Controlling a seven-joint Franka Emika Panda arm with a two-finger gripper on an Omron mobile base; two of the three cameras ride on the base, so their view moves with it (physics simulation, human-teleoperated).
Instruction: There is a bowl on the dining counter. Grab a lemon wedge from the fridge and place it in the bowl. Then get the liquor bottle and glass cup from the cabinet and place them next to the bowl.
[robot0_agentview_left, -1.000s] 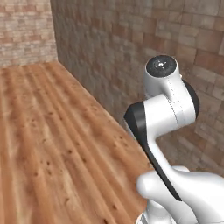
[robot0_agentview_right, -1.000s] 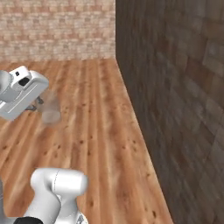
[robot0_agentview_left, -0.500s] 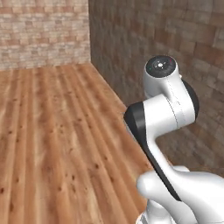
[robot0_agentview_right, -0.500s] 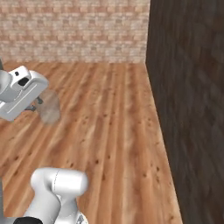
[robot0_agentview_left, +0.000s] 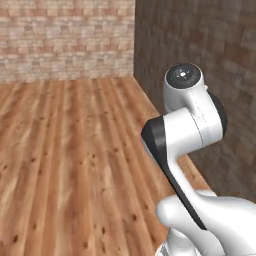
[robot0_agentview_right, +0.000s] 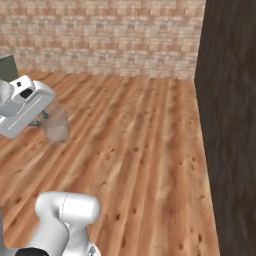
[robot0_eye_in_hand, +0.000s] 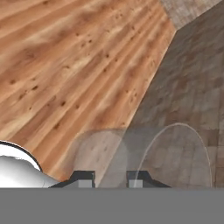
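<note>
A: What is the biggest thing in the room?

B: A wooden floor of long warm-brown planks with dark knots, running away from the robot. It meets a far wall of pale pink and tan brick, rough and mottled. On the right stands a much darker wall of grey-brown stone blocks, and the two meet in a corner.

A: And the robot?

B: A smooth white arm with a glossy black joint band bends upward in the left base view, topped by a round dark cap. It hides part of the floor and the dark wall behind it.

A: Where is the gripper?

B: In the right base view it sits at the left edge, a boxy white hand with the gripper beneath it. It is clenched on the glass cup, a small clear, pale grey tumbler held well above the floor. In the hand view the two dark fingertips press on the rim, and the planks and stone blocks show through the cup's rounded walls.

A: Anything nearby?

B: A dark grey boxy edge at the far left; I cannot tell what it is.
</note>
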